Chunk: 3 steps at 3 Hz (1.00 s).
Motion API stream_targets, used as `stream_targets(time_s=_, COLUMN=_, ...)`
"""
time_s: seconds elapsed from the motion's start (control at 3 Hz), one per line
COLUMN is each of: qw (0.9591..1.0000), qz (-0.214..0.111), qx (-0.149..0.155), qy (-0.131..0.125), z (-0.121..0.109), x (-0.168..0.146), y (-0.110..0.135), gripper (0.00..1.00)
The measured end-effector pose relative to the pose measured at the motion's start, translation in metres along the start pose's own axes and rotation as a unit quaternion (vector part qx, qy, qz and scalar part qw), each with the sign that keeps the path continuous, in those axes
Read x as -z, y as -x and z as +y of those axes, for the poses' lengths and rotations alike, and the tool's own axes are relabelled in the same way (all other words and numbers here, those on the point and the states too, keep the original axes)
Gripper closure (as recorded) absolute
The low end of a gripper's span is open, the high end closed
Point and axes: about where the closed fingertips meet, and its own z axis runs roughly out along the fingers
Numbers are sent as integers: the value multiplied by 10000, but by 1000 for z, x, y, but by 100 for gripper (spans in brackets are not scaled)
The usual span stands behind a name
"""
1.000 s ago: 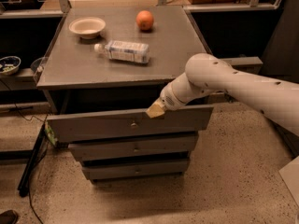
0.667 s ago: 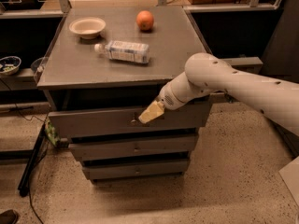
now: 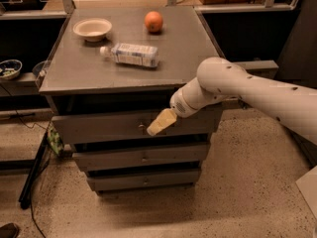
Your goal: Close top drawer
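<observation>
The top drawer [image 3: 99, 126] is the wide grey wooden one just under the cabinet top; it stands out a little from the cabinet body. Its small metal knob is at the centre of the front, right by my gripper's tip. My gripper [image 3: 159, 123] is at the end of the white arm that reaches in from the right. Its yellowish tip rests against the drawer front at the centre. Two narrower grey drawers [image 3: 141, 157] lie below it.
On the cabinet top [image 3: 74, 76] lie a plastic bottle [image 3: 131, 54] on its side, a white bowl [image 3: 92, 29] and an orange [image 3: 153, 21]. Dark shelves stand to the left and right. A black pole leans at the lower left. The floor is speckled.
My gripper has hardly moved along the drawer front, near its centre by the knob. The drawer front seems slightly further in.
</observation>
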Motion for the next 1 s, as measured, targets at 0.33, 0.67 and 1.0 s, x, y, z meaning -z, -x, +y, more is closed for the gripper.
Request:
stream_targets(time_s=0.33, qw=9999, qz=-86, qx=-51, qy=-68, z=24, x=36, y=-8, gripper=0)
stream_targets(time_s=0.67, qw=9999, qz=-97, qx=-57, qy=-84, z=25, x=41, y=-9, gripper=0)
stream_targets(time_s=1.0, qw=9999, qz=-97, qx=-57, qy=-84, z=25, x=41, y=-9, gripper=19)
